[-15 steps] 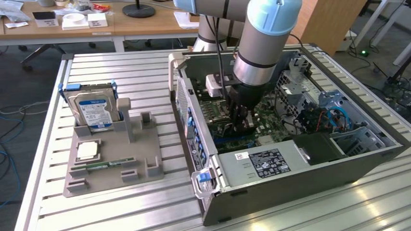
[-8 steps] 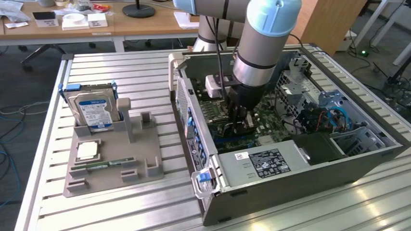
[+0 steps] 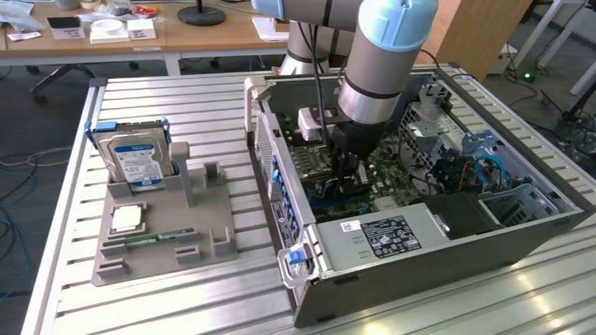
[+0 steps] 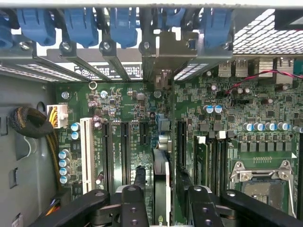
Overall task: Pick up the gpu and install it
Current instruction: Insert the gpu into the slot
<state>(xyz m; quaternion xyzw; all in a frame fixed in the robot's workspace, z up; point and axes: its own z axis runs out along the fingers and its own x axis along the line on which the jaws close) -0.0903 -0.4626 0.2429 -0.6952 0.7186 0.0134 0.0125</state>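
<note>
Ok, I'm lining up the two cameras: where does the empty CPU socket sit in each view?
Exterior view: the CPU socket lies inside the case, just to the exterior view's left of the gripper.
Wrist view: the socket, with its silver frame, sits across the long slots from the gpu.
Shared landmark: the blue clips along the case's rear wall.

a wooden desk (image 3: 139, 38) with a black lamp base (image 3: 201, 14) stands at eleven o'clock; grey carpet (image 3: 38, 118) with loose cables (image 3: 11, 183) at nine o'clock.
</note>
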